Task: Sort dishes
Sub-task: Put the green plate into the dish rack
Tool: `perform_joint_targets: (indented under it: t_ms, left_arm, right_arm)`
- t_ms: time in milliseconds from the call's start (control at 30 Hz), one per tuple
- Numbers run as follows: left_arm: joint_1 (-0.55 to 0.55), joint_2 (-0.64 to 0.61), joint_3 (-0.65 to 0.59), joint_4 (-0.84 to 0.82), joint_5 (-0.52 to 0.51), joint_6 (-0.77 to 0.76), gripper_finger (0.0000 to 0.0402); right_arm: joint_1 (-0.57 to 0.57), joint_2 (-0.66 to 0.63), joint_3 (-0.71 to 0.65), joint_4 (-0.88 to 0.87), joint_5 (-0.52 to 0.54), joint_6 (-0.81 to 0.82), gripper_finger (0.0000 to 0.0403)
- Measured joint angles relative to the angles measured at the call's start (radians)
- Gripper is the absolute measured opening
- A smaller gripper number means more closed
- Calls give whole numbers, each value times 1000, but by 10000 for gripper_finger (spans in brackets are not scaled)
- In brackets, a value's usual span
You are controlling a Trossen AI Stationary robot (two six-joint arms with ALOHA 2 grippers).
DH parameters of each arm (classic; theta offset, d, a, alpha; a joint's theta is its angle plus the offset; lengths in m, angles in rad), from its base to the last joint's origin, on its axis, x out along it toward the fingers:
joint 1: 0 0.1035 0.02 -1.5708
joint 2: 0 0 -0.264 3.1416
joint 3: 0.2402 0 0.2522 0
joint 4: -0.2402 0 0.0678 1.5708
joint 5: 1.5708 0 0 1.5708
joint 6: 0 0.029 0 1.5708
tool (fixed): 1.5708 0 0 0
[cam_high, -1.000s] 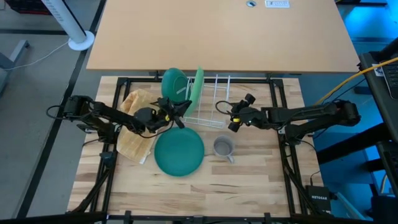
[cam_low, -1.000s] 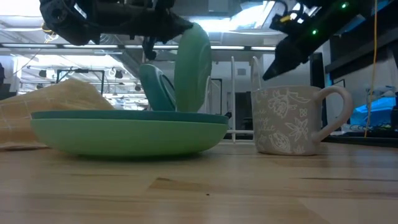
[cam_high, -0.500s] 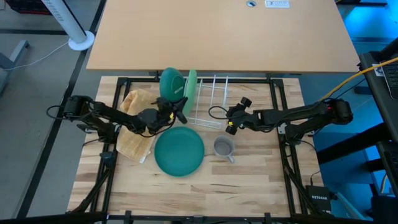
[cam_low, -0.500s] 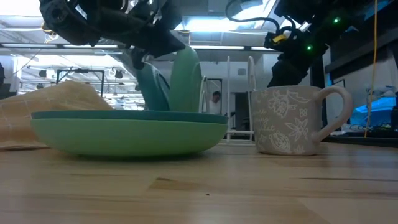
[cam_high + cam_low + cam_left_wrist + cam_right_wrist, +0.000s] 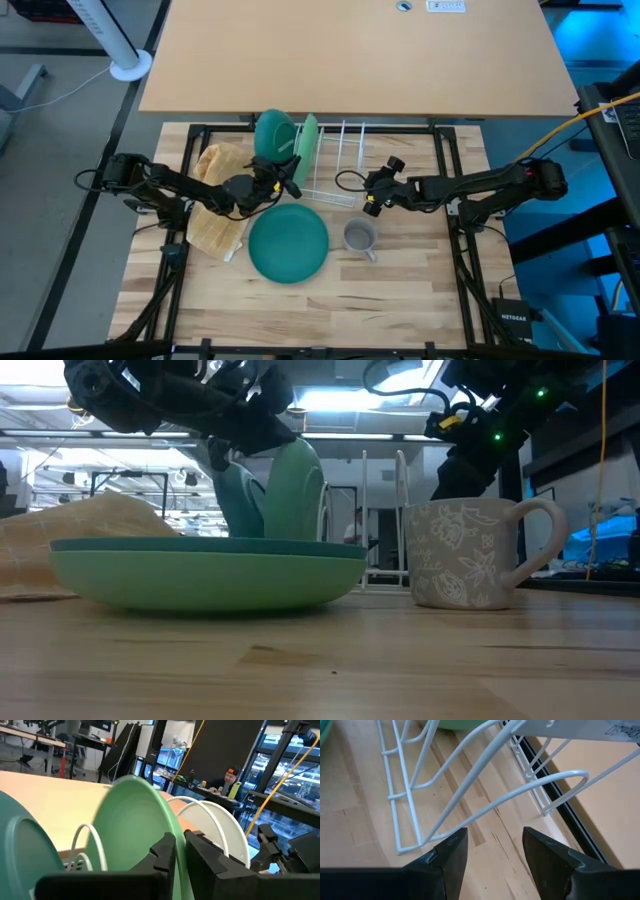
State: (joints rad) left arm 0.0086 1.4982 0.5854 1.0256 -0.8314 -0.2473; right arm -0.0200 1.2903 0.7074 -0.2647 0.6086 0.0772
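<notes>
Light green plate [image 5: 137, 827] stands in rack [image 5: 470, 795], left end effector [image 5: 180, 851] seemingly gripping it.

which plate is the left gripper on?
The light green plate standing upright in the white rack, next to the dark teal plate. The left gripper pinches its rim.

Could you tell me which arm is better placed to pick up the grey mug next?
Probably the right: its end effector is open and empty, just behind the mug. The left end effector is still at the light green plate in the white wire rack.
</notes>
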Motion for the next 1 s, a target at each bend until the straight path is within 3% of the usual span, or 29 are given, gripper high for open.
perform_joint_targets:
  t_ms: [367, 567, 733, 867, 1000]
  left_arm:
    - [0, -4, 0, 12, 2, 220, 86]
    - [0, -4, 0, 94, 29, 247, 81]
    - [18, -4, 52, 167, 124, 439, 70]
    - [45, -4, 160, 47, 226, 588, 65]
    - [71, -4, 298, -231, 238, 600, 69]
  right_arm:
    - [0, 0, 0, -6, 0, 0, 195]
    - [0, 0, 0, -22, 0, 0, 195]
    - [0, 0, 0, -23, 0, 0, 195]
    - [0, 0, 0, -23, 0, 0, 195]
    - [0, 0, 0, -23, 0, 0, 195]
